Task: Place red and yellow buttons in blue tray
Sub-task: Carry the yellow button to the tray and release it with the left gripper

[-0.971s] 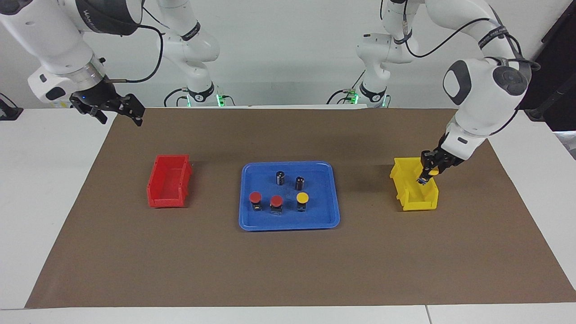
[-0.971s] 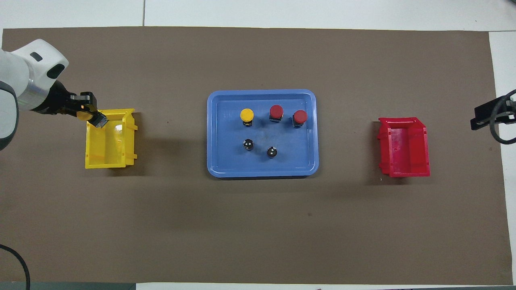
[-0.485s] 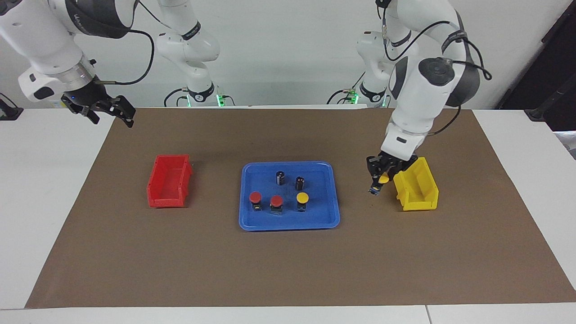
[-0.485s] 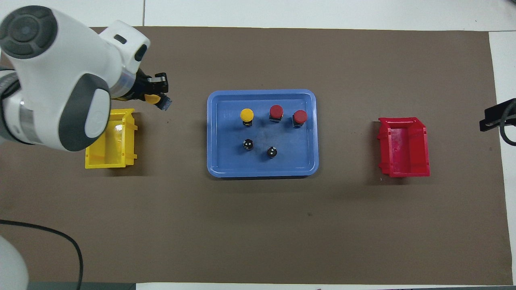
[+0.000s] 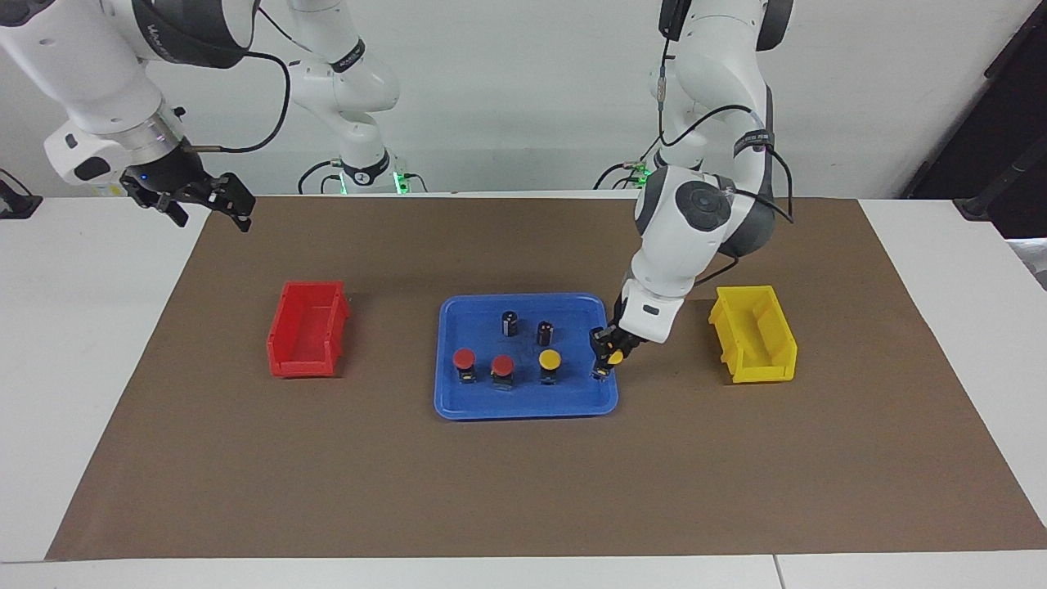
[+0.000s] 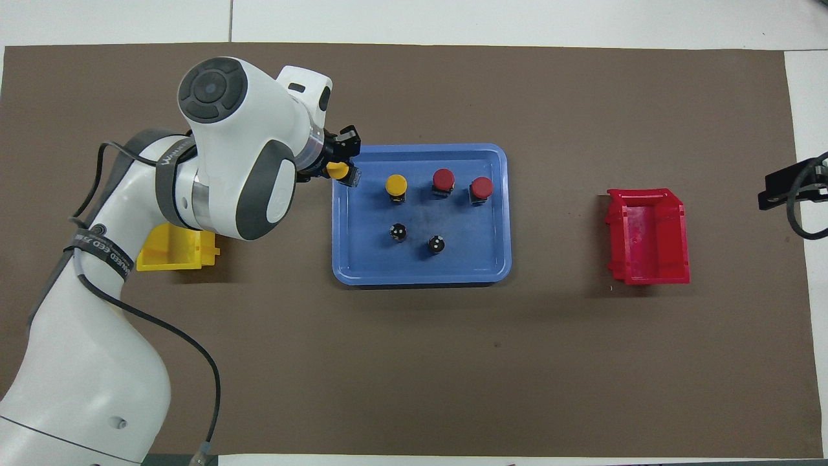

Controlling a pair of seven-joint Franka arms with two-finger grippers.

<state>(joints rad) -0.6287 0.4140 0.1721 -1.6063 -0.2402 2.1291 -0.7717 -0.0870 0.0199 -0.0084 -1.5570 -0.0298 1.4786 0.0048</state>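
The blue tray (image 5: 458, 404) (image 6: 420, 272) lies mid-table. In it stand two red buttons (image 5: 464, 361) (image 5: 502, 367) (image 6: 443, 179) (image 6: 481, 188) and one yellow button (image 5: 550, 361) (image 6: 396, 186) in a row. My left gripper (image 5: 609, 357) (image 6: 341, 172) is shut on a second yellow button (image 5: 615, 357) (image 6: 336, 171), tilted, over the tray's rim at the left arm's end. My right gripper (image 5: 208, 204) (image 6: 786, 189) hangs open and empty over the mat's edge at the right arm's end, where that arm waits.
Two dark capless cylinders (image 5: 510, 322) (image 5: 545, 332) stand in the tray, nearer the robots than the buttons. A yellow bin (image 5: 757, 335) (image 6: 178, 251) sits toward the left arm's end, a red bin (image 5: 307, 330) (image 6: 647, 236) toward the right arm's end. A brown mat (image 5: 523, 491) covers the table.
My left gripper carried the yellow button from over the yellow bin across the mat to the tray's rim. The right gripper shifted only slightly.
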